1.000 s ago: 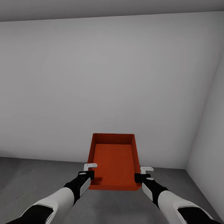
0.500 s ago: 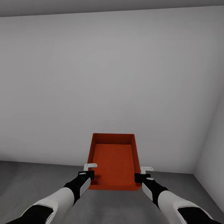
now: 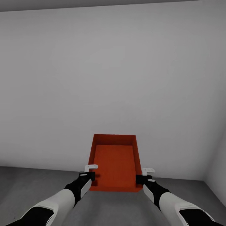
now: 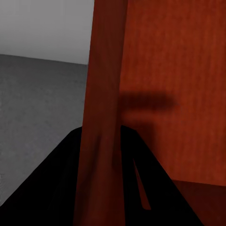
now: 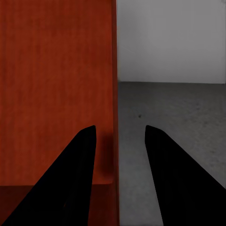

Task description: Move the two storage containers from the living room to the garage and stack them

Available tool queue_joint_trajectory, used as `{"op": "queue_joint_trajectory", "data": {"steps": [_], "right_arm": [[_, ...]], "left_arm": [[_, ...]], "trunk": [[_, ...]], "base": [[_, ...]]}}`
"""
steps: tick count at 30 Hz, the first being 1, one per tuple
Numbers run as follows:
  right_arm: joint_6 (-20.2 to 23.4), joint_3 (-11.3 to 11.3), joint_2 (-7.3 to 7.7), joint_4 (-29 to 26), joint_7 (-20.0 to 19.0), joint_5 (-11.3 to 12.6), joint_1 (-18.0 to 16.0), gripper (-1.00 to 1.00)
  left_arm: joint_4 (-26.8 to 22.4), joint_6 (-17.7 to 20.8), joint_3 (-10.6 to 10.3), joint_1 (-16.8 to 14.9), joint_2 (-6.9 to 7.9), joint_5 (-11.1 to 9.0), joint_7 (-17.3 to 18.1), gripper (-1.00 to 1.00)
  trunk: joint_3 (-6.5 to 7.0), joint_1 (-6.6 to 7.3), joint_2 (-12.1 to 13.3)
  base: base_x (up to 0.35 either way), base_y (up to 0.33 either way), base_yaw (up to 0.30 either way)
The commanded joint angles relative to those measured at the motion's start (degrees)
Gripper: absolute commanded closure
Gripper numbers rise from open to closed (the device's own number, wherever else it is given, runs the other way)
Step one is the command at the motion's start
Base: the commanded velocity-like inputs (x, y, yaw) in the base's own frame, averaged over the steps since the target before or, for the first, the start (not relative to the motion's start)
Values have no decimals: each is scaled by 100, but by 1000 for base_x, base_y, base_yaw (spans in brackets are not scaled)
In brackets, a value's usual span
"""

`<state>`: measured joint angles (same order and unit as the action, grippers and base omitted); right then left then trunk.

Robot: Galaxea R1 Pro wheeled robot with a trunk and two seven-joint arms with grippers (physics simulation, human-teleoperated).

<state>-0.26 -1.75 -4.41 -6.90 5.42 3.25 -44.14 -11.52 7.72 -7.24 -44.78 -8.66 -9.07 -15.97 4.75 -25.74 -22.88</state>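
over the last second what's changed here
Only the view shifted: the wall-floor line dropped lower and the right-hand corner slid further right, so the camera has moved with the robot, not the things. The bin sits just as before between the left tool and right tool, each straddling a side wall, above the grey floor. Nothing was let go.

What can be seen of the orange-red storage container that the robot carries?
The storage container is an orange-red, open-top rectangular bin with thin plain walls, a finely textured bottom and nothing inside. It is held tilted in the air above the dark grey floor, before a pale grey wall. The left pincer grips its left wall near the front corner; the right pincer straddles its right wall.
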Motion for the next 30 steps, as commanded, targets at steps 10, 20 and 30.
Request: {"op": "queue_joint_trajectory", "data": {"steps": [10,20,30], "right_arm": [[-10,8,30,13,46,44,2,100],[-7,8,28,13,47,44,2,100],[42,14,34,13,39,44,2,100]], "left_arm": [[-35,37,144,-4,48,72,-38,100],[-35,37,144,-4,48,72,-38,100],[-35,29,144,-4,48,72,-38,100]], "trunk": [[-2,-5,-4],[-2,-5,-4],[-45,-5,-4]], "base": [[261,203,0],[261,203,0],[104,68,0]]}}
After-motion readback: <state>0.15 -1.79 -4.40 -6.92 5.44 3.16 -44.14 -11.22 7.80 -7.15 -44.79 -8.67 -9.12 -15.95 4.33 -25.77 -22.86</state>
